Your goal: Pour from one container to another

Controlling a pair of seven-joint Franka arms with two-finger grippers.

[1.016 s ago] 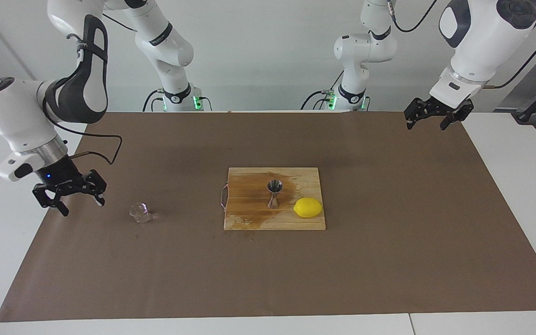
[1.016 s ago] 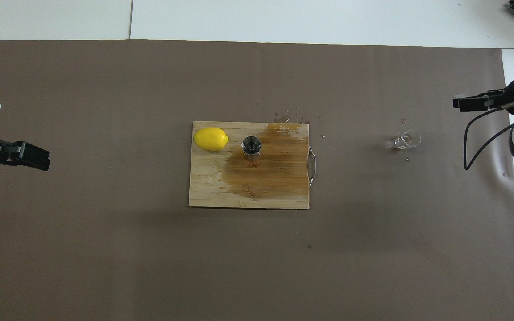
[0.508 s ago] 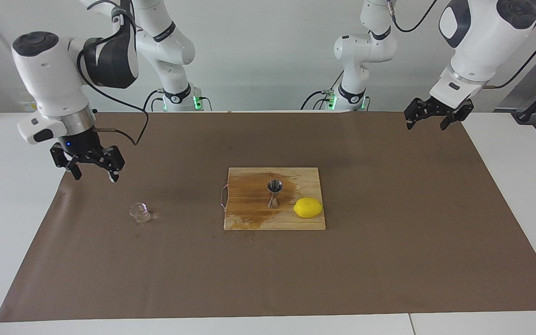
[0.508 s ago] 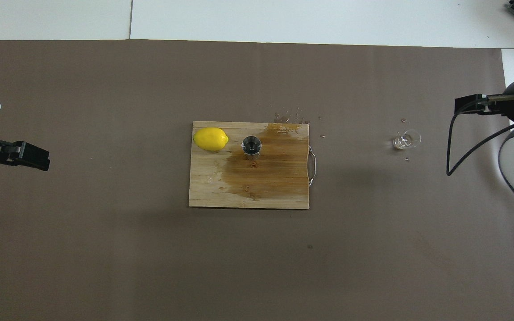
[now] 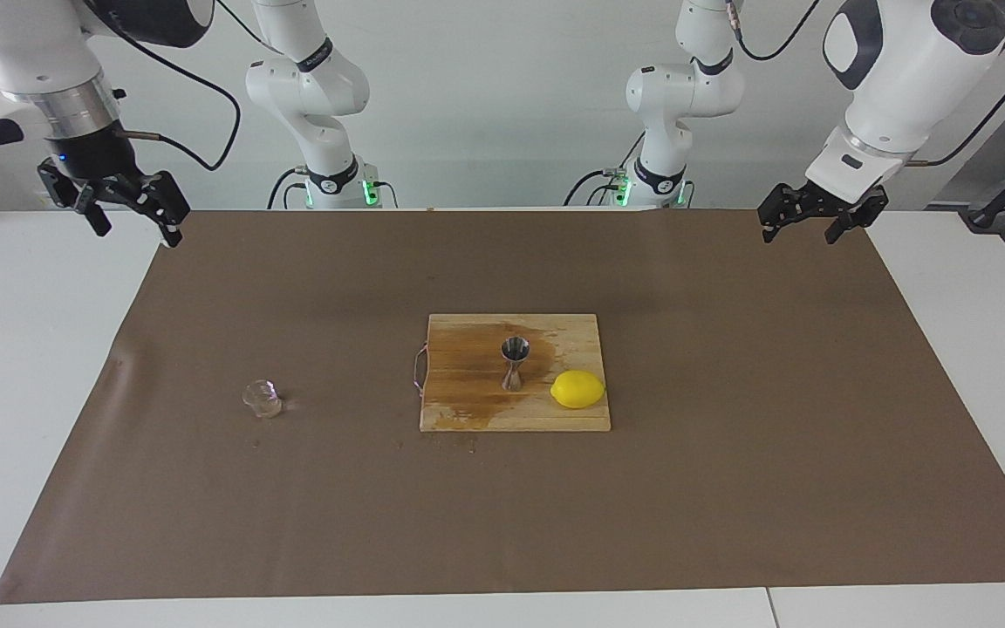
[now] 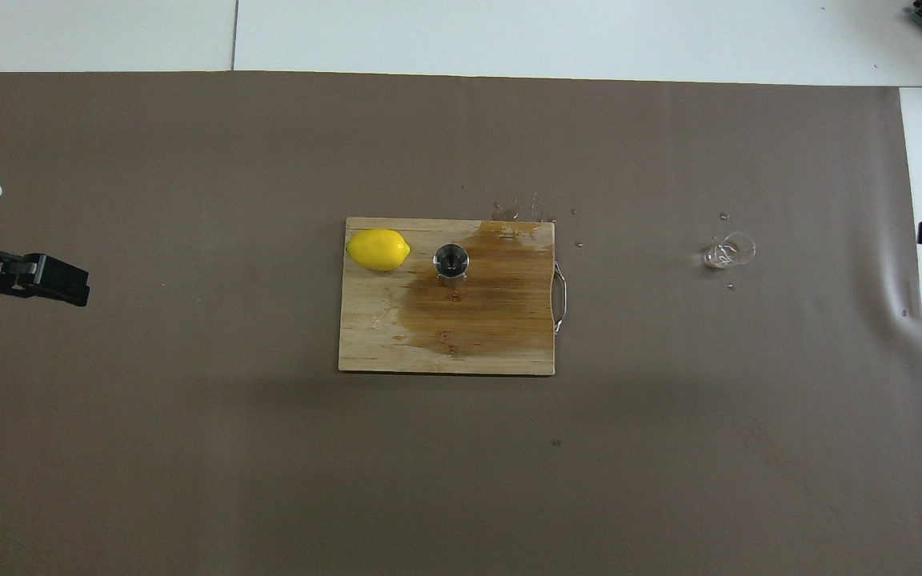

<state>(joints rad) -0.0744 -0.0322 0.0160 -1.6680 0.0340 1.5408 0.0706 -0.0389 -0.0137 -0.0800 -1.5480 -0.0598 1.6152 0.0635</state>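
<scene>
The clear glass cup stands upright on the brown mat toward the right arm's end; it also shows in the overhead view. The steel jigger stands upright on the wooden cutting board, beside the lemon; the overhead view shows the jigger from above. My right gripper is open and empty, raised by the mat's right edge, well away from the cup. My left gripper is open and empty, waiting over the mat's left side.
A large wet stain darkens the board around the jigger, and drops lie on the mat just past it. The board's metal handle points toward the right arm's end. White table surrounds the mat.
My right gripper has risen from beside the glass cup and drawn outward to the mat's right edge. The cup, jigger and left arm have not moved.
</scene>
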